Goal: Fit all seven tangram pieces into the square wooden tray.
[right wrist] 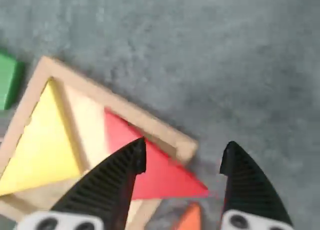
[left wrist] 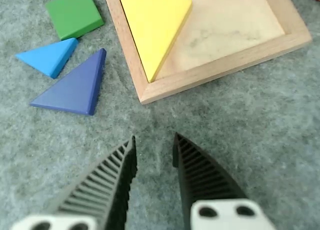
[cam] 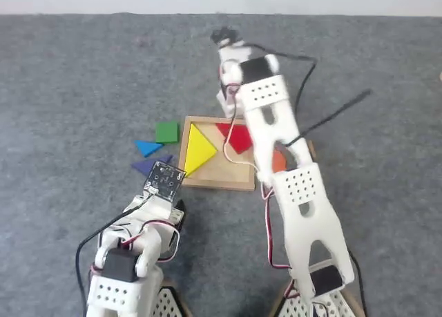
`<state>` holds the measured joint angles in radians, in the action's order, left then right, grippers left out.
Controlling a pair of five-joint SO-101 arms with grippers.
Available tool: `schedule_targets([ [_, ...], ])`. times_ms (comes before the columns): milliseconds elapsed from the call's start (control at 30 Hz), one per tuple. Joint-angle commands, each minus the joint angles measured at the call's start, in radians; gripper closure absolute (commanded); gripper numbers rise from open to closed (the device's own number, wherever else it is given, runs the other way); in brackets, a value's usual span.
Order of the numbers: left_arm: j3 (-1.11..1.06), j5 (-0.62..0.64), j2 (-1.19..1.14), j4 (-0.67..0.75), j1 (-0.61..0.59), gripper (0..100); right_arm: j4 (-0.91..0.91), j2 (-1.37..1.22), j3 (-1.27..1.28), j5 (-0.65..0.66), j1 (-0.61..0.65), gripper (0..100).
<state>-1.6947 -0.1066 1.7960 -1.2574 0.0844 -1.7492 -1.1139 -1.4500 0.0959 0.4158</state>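
The square wooden tray (cam: 214, 182) lies mid-table with a yellow triangle (cam: 199, 151) and a red triangle (cam: 237, 139) in it. Left of the tray, on the carpet, are a green square (cam: 166, 132), a light blue triangle (cam: 147, 148) and a dark blue triangle (cam: 148, 165). An orange piece (cam: 278, 161) peeks out at the tray's right side, under the right arm (cam: 269, 123). My right gripper (right wrist: 186, 149) hangs open above the tray's corner by the red triangle (right wrist: 160, 170), holding nothing. My left gripper (left wrist: 154, 139) is slightly open over bare carpet, short of the tray rim (left wrist: 220, 69).
Grey carpet covers the whole table. The right arm stretches across the tray's right half and hides part of it. Cables trail from the arm toward the back right. Open carpet lies on the far left and far right.
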Motion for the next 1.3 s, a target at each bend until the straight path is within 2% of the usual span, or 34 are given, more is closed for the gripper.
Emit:
schedule_targets([
  [0, 0.012, 0.009, 0.017, -0.003, -0.008, 88, -0.048, 0.013, -0.106, 0.006, -0.090, 77.2],
  [167, 0.012, 0.009, 0.017, -0.003, -0.008, 88, -0.051, -0.022, 0.040, 0.006, -0.159, 83.2],
  [333, 0.012, 0.009, 0.017, -0.003, -0.008, 88, -0.051, 0.036, 0.152, -0.032, -0.188, 93.8],
  [567, 0.012, 0.009, 0.017, -0.003, -0.008, 88, -0.053, 0.229, 0.233, -0.066, -0.262, 94.7],
  [700, 0.012, 0.009, 0.017, -0.003, -0.008, 88, -0.047, 0.407, 0.460, -0.064, -0.315, 94.7],
  [800, 0.012, 0.009, 0.017, -0.003, -0.008, 88, -0.015, 0.555, 0.666, -0.044, -0.300, 94.7],
  [933, 0.012, 0.009, 0.017, -0.003, -0.008, 88, 0.206, 0.773, 1.051, -0.040, -0.286, 94.7],
  [1100, 0.012, 0.009, 0.017, -0.003, -0.008, 88, 0.730, 0.992, 1.642, 0.031, -0.271, 94.5],
  [1167, 0.012, 0.009, 0.017, -0.003, -0.008, 88, 0.805, 1.007, 1.714, 0.037, -0.271, 94.5],
  [1267, 0.012, 0.009, 0.017, -0.003, -0.008, 88, 0.791, 0.958, 1.676, 0.040, -0.271, 94.5],
])
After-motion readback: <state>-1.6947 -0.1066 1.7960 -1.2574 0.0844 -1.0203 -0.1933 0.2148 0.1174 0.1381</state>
